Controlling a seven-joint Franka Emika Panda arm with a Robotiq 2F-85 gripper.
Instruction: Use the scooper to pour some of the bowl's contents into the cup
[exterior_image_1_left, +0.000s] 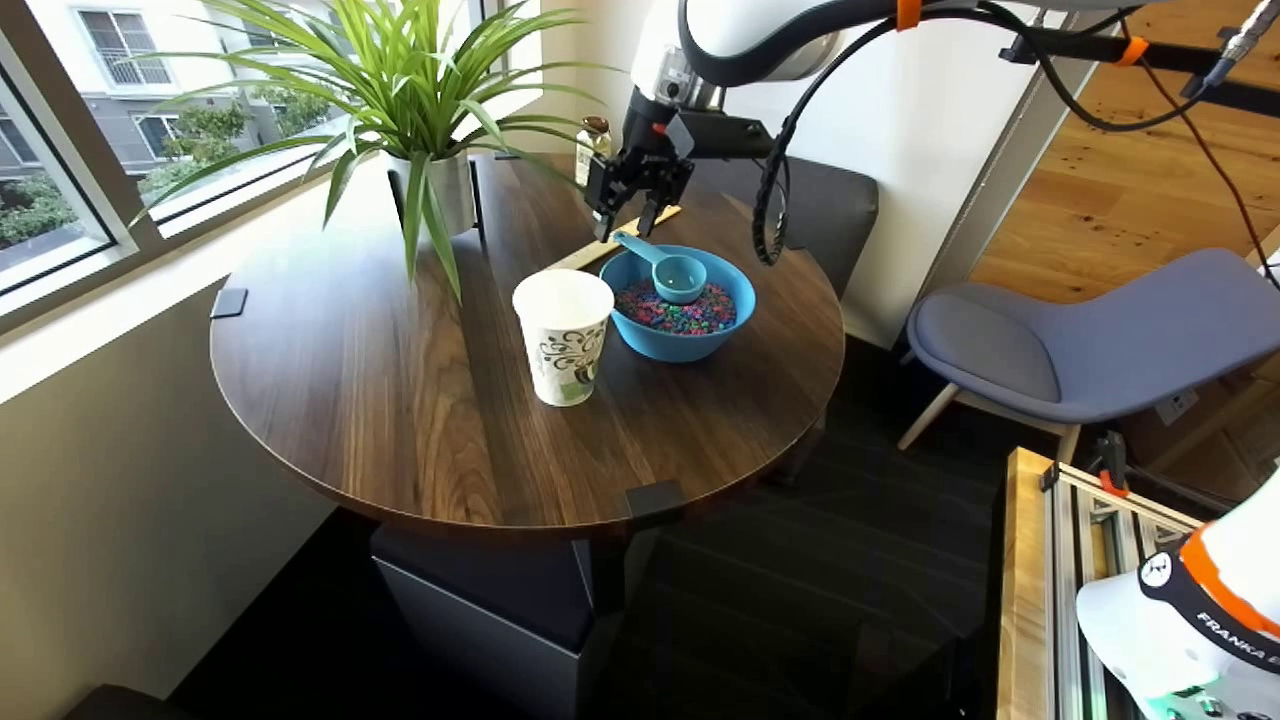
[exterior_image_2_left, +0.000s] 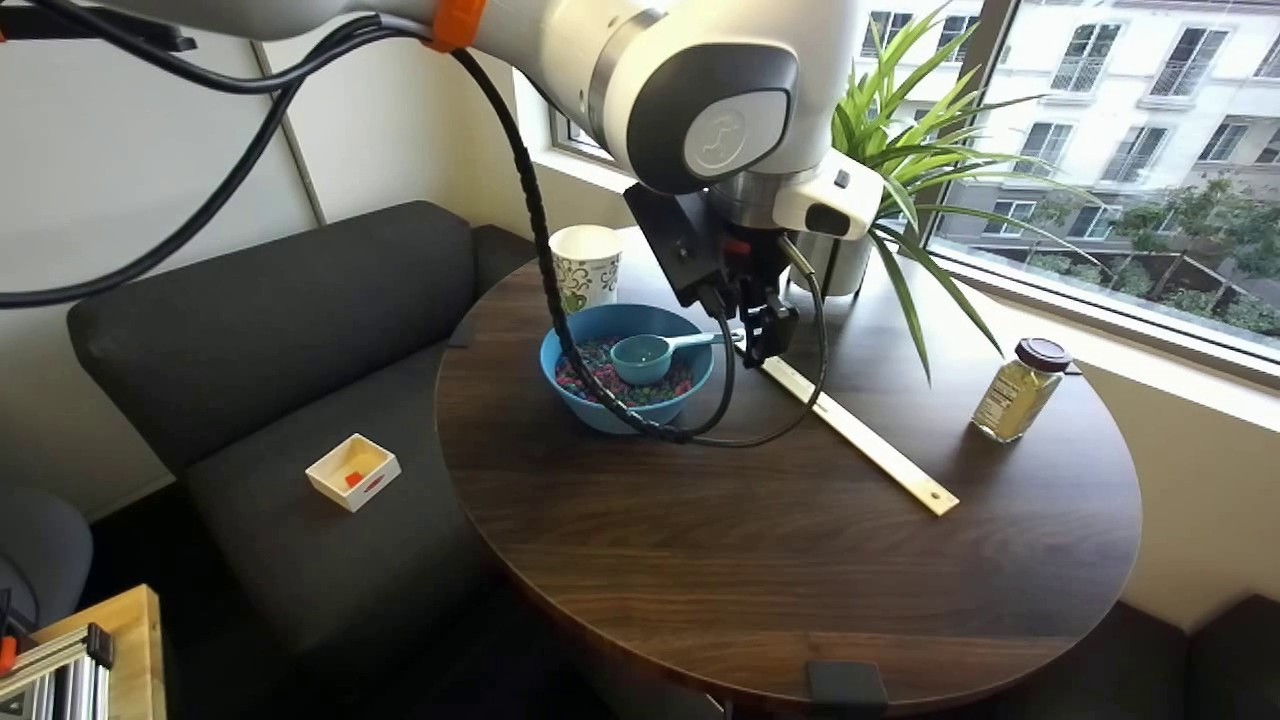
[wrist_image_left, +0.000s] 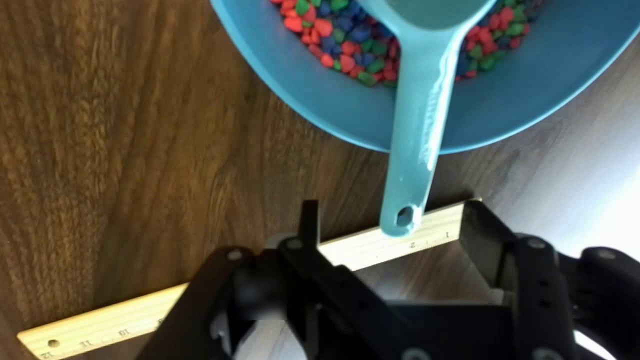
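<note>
The pincer (wrist_image_left: 390, 215) is holding its fingers apart, the blue scooper (wrist_image_left: 419, 105) is resting in the bowl (wrist_image_left: 300, 85) just ahead with its handle poking toward the gap, and grabbing, scooping and pouring into the cup (exterior_image_1_left: 564, 345) farther off are probably all waiting.

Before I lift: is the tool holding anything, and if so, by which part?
Nothing is held: the tool is open, with visible gaps on both sides of the handle end of the scooper.
</note>
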